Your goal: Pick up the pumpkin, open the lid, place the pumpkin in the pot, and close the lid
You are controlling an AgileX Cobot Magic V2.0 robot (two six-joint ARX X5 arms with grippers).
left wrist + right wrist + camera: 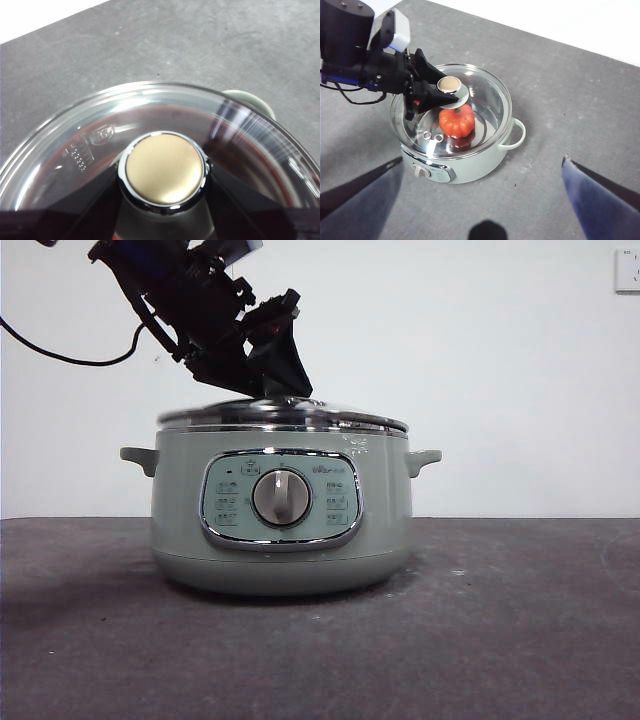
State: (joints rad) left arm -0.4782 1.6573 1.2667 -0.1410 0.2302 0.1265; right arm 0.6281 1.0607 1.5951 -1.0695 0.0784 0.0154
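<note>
The sage-green pot [180,530] stands mid-table, its dial facing the front view. The glass lid [330,418] lies on the pot's rim, a little tilted. My left gripper [283,390] comes down from the upper left and is shut on the lid's knob [162,160], one black jaw on each side. In the right wrist view the orange pumpkin [456,122] sits inside the pot [480,165], seen through the lid [490,95], with my left gripper [436,92] on the knob. My right gripper [482,159] is open and empty, high above the table near the pot.
The pot's side handles [424,458] stick out left and right. Dark grey tabletop [520,620] surrounds the pot, with a white wall behind. A black cable [60,355] hangs from the left arm.
</note>
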